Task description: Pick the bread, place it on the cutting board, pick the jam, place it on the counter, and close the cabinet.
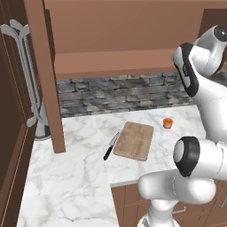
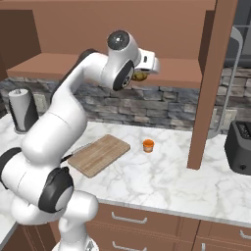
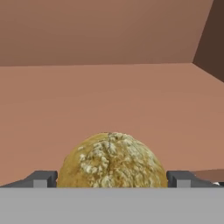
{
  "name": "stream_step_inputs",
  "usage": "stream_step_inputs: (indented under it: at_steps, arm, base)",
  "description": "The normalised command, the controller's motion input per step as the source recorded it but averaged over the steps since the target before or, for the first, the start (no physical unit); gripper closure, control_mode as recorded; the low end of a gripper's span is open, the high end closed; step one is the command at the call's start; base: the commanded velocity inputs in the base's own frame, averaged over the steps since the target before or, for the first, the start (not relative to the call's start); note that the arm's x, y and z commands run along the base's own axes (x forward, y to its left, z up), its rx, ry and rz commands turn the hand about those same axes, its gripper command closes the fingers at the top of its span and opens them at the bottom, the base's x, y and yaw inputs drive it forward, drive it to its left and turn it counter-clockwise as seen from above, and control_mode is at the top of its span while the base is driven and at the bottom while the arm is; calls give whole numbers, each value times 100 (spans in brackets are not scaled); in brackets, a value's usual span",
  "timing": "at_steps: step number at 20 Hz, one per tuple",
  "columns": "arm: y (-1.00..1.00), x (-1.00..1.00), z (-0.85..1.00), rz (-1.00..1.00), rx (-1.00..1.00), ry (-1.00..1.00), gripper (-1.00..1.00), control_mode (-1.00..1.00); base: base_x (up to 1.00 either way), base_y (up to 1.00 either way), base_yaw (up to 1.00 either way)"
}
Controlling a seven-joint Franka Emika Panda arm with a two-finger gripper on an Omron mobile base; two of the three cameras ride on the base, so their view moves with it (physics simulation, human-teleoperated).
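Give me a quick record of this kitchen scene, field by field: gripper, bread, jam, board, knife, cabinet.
gripper: closed on the bread, fingertips either side, inside the cabinet
bread: held up off the cabinet shelf, gripped between the fingertips
jam: upright on the counter, right of the board
cutting board: flat on the counter, bare
knife: along the board's left edge
cabinet: open

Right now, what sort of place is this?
A rendered home kitchen, apparently: a marble counter with a cutting board on it, a stone backsplash, and an open wall cabinet above.
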Motion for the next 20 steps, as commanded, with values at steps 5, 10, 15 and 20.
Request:
stream_step_inputs:
  at_steps: [5,10,15,20]
  arm:
    - [0,-52,1,0,0,0,100,-100]
    - [16,-56,0,0,0,0,100,-100]
    - [30,-56,0,0,0,0,100,-100]
    - [33,-57,0,0,0,0,100,-100]
  base:
    - [0,0,0]
    - [0,0,0]
    - [0,0,0]
    - [0,0,0]
